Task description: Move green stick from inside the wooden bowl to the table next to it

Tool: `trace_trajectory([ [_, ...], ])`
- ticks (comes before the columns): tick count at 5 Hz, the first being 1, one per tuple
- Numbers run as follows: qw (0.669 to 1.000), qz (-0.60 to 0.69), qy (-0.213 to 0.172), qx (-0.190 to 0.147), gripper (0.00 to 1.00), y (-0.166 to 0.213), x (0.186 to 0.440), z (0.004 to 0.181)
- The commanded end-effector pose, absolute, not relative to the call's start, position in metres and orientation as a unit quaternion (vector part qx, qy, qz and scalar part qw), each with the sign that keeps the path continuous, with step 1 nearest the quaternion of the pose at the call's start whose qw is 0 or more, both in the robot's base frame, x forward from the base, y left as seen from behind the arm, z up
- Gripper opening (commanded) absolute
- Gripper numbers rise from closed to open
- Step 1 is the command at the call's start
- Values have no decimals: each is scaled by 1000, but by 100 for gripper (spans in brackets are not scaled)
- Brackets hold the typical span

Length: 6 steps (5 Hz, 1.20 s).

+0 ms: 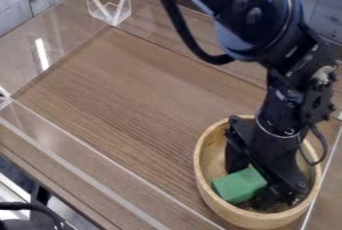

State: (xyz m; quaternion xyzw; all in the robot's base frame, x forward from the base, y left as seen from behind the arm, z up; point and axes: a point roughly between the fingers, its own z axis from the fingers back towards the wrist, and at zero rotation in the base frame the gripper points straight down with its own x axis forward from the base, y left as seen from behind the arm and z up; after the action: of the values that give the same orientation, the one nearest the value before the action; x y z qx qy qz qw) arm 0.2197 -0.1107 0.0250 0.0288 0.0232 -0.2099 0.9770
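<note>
Brown wood-grain counter spreads wide and bare toward its far-left corner, with clear walls along its edges, so there is plenty of landing room beside the wooden bowl at the near-right corner. Down inside that bowl, the black pincer points straight down with its jaws spread wide around the green stick, which lies flat on the bowl floor and is not yet gripped. Likely trouble: the fingers may jam on the curved floor or thick rim, or close off-centre, so the small block twists, slips free, or drags the bowl along.
</note>
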Motion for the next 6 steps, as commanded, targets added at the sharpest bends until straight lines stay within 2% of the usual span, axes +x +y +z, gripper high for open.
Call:
trace_trajectory([
  [1, 978, -208, 14, 32, 100, -105, 225, 25],
  [6, 977, -207, 16, 44, 100, -85, 229, 16],
])
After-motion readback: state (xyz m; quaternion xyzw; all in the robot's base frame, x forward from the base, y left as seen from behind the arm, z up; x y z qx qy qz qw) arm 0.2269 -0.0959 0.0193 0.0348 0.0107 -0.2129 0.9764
